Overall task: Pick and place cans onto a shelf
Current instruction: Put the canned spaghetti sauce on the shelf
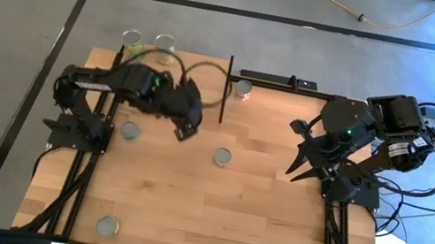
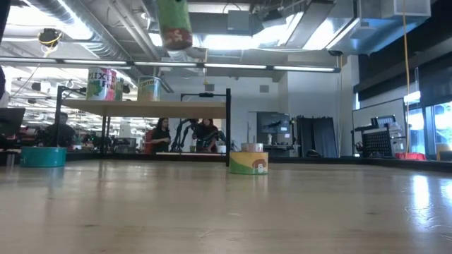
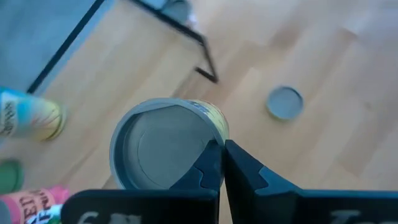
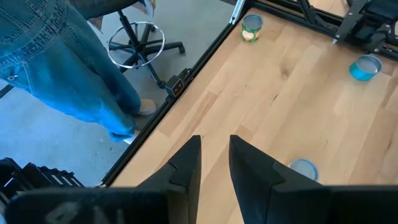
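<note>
Left tool (image 3: 222,163) (fingers pinched shut on its rim) holds a can (image 3: 163,151) aloft beside the shelf (image 2: 166,107).

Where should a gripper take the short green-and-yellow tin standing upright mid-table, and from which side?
Probably across its round side wall, descending from above: the short green-and-yellow tin stands upright, silvery lid up, on bare light-wood tabletop.

shelf (image 1: 175,65) board unseen from above, raised can (image 2: 174,25) top cropped
</note>
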